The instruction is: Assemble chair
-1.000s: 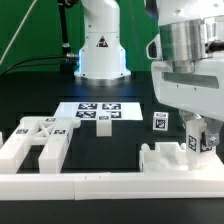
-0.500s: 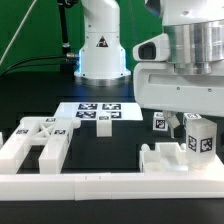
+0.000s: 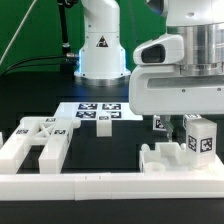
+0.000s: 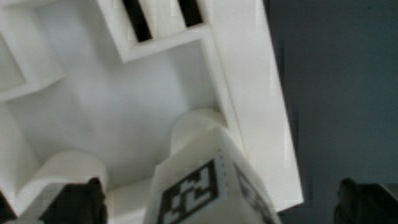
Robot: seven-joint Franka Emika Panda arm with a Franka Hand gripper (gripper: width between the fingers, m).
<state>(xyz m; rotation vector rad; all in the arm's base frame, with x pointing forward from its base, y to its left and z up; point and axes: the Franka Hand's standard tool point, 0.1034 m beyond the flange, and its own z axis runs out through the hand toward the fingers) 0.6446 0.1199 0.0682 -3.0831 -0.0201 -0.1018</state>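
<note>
A white chair block (image 3: 200, 136) with a black-and-white tag stands upright on a low white chair piece (image 3: 168, 160) at the exterior view's right. In the wrist view my gripper (image 4: 222, 203) straddles this block (image 4: 214, 185). The dark fingertips (image 4: 75, 202) stand wide apart, with a gap on each side of it. Below it lies a white piece with slots (image 4: 214, 70). In the exterior view the big hand hangs just above the block and partly hides the fingers. Another white chair part (image 3: 38, 142) with tags lies at the exterior view's left.
The marker board (image 3: 95, 112) lies mid-table in front of the robot base (image 3: 100, 50). A small tagged white piece (image 3: 160, 123) sits behind the low piece. The long white border rail (image 3: 100, 186) runs along the front.
The hand has opened. The fingers no longer cover the tagged block, which stays standing on the low piece.
</note>
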